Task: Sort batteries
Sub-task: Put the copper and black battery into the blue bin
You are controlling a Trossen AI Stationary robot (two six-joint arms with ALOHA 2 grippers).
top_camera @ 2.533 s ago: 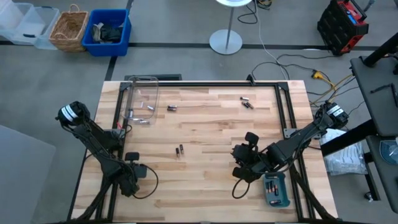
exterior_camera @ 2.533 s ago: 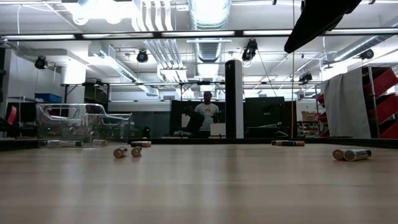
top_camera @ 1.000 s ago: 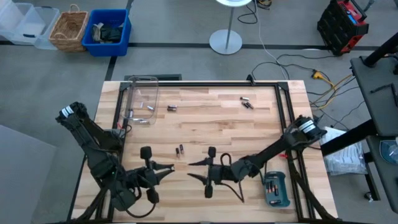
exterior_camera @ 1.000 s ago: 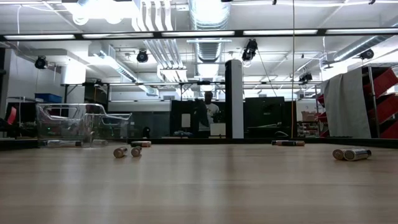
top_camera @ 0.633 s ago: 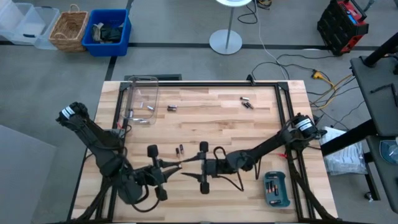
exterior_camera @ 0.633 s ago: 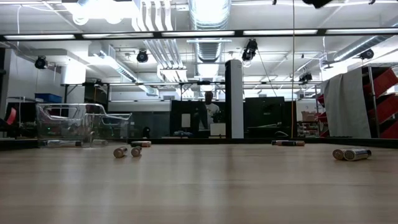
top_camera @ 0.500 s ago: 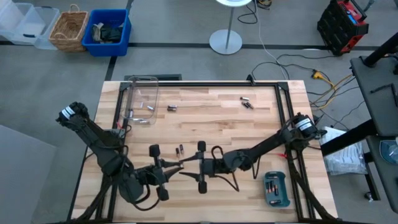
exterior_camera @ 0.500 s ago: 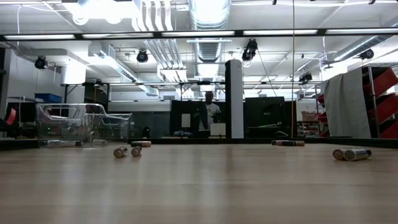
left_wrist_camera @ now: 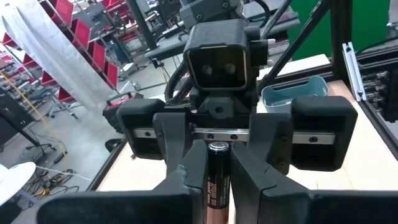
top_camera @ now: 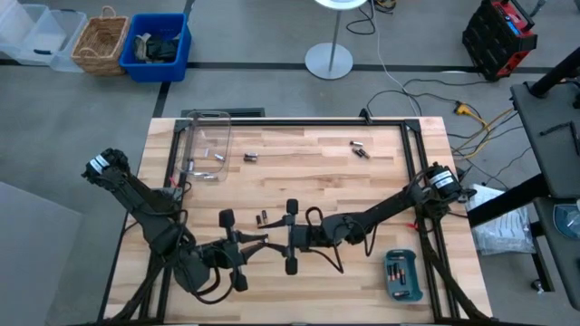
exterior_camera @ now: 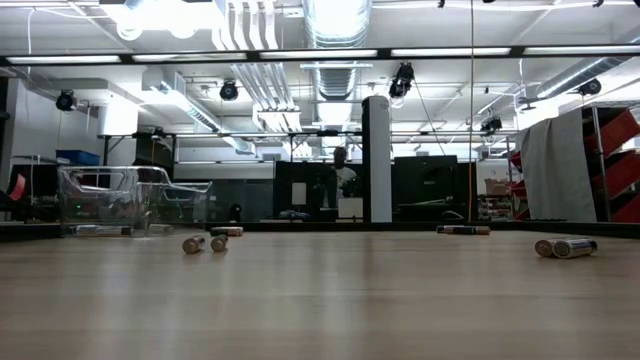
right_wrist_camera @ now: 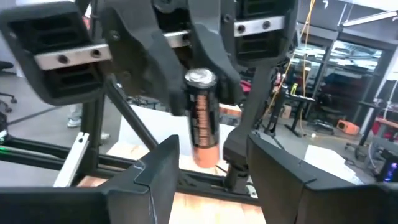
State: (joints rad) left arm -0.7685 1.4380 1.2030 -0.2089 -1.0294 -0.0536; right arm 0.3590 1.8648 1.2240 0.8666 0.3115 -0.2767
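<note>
One battery (right_wrist_camera: 202,118), black above and coppery below with a silvery cap, stands upright in the air over the table's near middle. My left gripper (top_camera: 263,240) is shut on it. My right gripper (top_camera: 275,238) faces the left one, open, with its fingers (right_wrist_camera: 155,174) on either side of the battery and apart from it. Other batteries lie loose on the wood: a pair (top_camera: 263,217) just beyond the grippers, one (top_camera: 251,157) farther back, three (top_camera: 360,149) at the far right. The grippers do not show in the low view. My left gripper pinches the battery's body (left_wrist_camera: 214,177) between its two fingers (left_wrist_camera: 189,171), coming level from the table's left. The fingers lie across the battery. It stands upright, cap end (left_wrist_camera: 215,148) up, lifted clear of the table.
A clear plastic box (top_camera: 207,145) with a few batteries stands at the far left. A teal tray (top_camera: 415,272) with batteries sits at the near right. A black frame rail (top_camera: 299,122) runs round the table. Bins and a lamp base stand on the floor beyond.
Both grippers have closed in on each other over the near middle of the table: my left one has gone toward the right edge, my right one toward the left edge, until they stand fingertip to fingertip around the battery.
</note>
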